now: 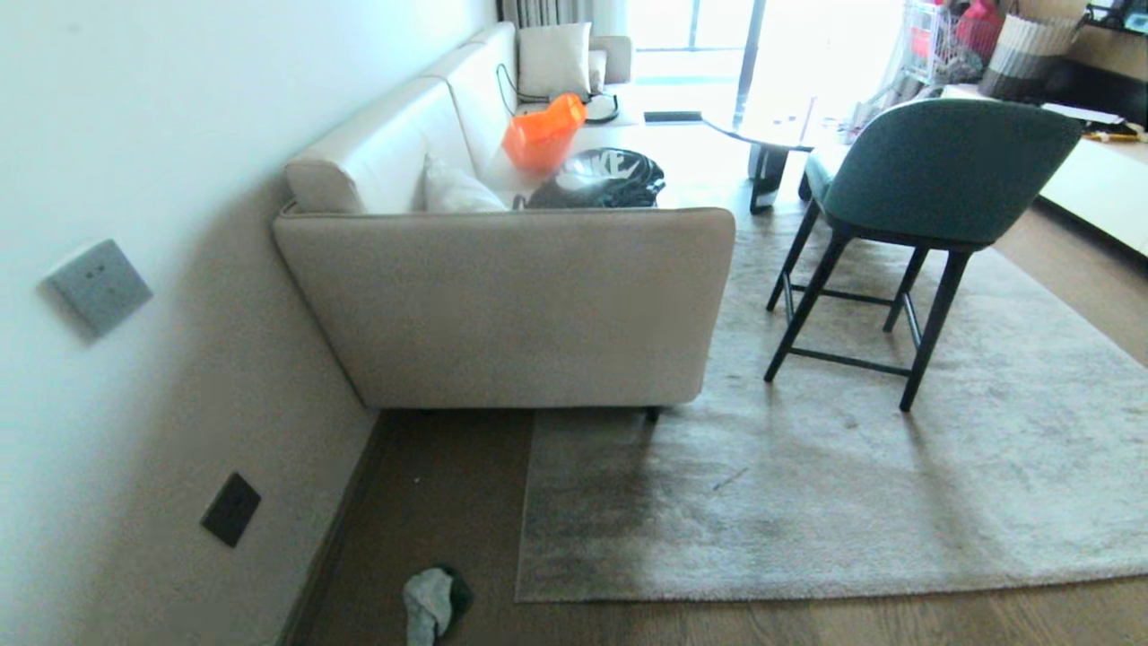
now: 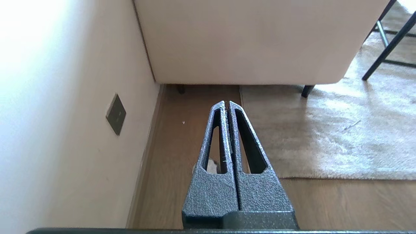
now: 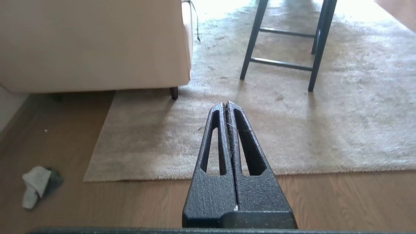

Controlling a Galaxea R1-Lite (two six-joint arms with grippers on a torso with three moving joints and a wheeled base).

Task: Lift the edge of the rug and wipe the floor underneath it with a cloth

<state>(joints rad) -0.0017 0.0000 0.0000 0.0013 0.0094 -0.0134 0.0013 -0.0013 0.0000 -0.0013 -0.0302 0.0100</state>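
The robot's body shows only in the two wrist views. The left end effector [image 2: 227,104] is made of dark charcoal metal with a rough, pebbled, speckled finish. Each of its two fingers [image 2: 217,136] is a long tapering wedge, broad at the base and narrowing to a rounded tip, with a long slot cut through its middle that leaves a thin frame. A flat dark bar runs below the base. The right end effector [image 3: 226,104] has the same shape and blacker pebbled coating, with a few pale fibres clinging near the tips and a tiny white fleck low on the seam between its fingers [image 3: 247,146].
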